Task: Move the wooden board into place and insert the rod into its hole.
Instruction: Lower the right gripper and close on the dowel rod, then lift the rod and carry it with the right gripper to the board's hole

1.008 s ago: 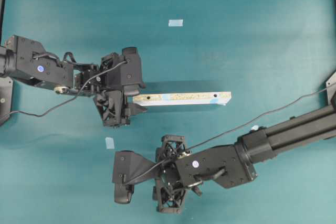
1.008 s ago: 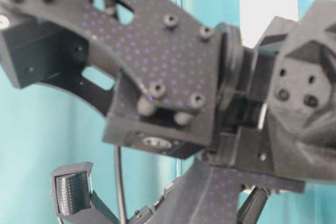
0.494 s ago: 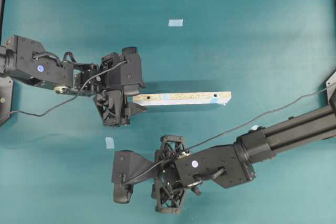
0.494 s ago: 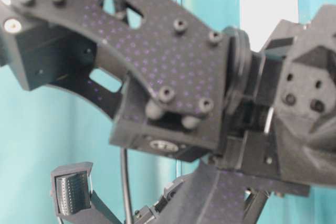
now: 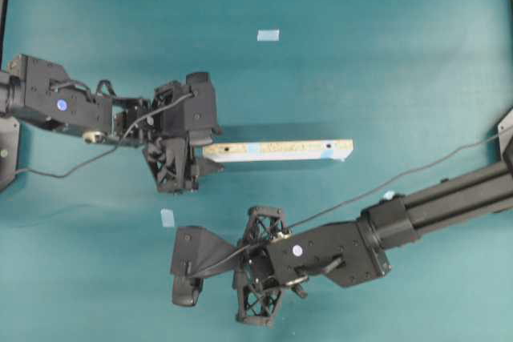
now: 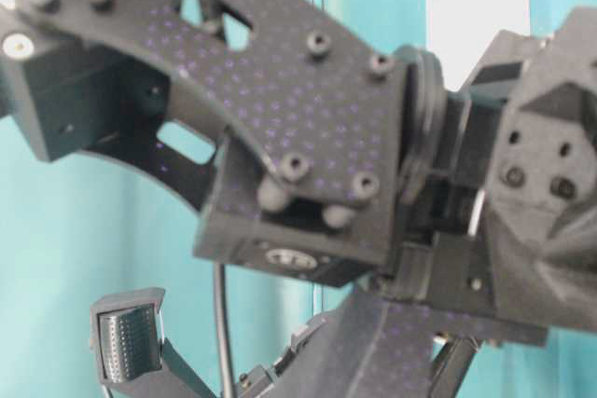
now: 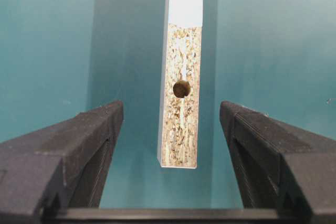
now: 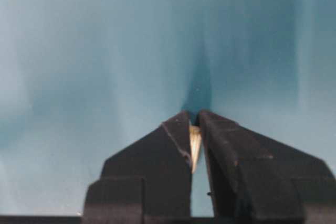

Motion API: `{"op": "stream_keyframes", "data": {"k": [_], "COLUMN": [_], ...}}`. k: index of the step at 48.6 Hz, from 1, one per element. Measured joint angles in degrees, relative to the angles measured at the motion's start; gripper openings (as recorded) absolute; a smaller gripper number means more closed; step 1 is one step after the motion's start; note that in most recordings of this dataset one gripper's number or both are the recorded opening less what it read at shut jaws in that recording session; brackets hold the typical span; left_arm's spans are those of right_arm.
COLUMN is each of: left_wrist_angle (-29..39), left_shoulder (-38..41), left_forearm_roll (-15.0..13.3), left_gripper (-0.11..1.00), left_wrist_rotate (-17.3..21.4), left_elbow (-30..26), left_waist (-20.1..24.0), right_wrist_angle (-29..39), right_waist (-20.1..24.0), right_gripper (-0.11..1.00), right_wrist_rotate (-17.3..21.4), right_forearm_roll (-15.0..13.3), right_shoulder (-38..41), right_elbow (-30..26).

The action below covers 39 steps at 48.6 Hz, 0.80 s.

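You have the rod in hand but nothing is inserted yet. Your right tool is pressed together on that small cream peg, which shows as a pale sliver between the two black fingertips in the right wrist view; in the overhead view this tool sits near the front of the worktop, left of centre and well apart from the board. The wooden board lies flat in the middle of the worktop, running left to right, with its speckled side and dark holes facing up. Your left tool is spread wide and holding nothing; it sits just at the board's left end, and its own camera shows the board's tip between the open fingers with one dark hole in clear sight. By my reading, the pickup is done; what remains is settling the board where it belongs, carrying the rod over to it, and pushing it into a hole.
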Motion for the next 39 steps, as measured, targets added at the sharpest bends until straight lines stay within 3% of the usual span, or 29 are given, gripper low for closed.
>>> {"op": "stream_keyframes", "data": {"k": [16,32,39], "left_wrist_angle": [0.00,0.00,0.00], "left_shoulder": [-0.09,-0.09,0.00], "left_forearm_roll": [0.00,-0.09,-0.09], "left_gripper": [0.74,0.74,0.74], "left_wrist_rotate": [-0.09,-0.09,-0.09], "left_elbow": [0.00,0.00,0.00], "left_waist": [0.00,-0.09,-0.09], "right_wrist_angle": [0.18,1.14,2.11], "right_waist": [0.00,-1.14,-2.81], "right_gripper": [0.11,0.11,0.11], "right_wrist_rotate": [0.26,0.35,0.26], "right_forearm_roll": [-0.44,-5.10,-5.71], "right_shoulder": [-0.26,-5.71,-8.61], "right_elbow": [0.00,0.09,0.62]}}
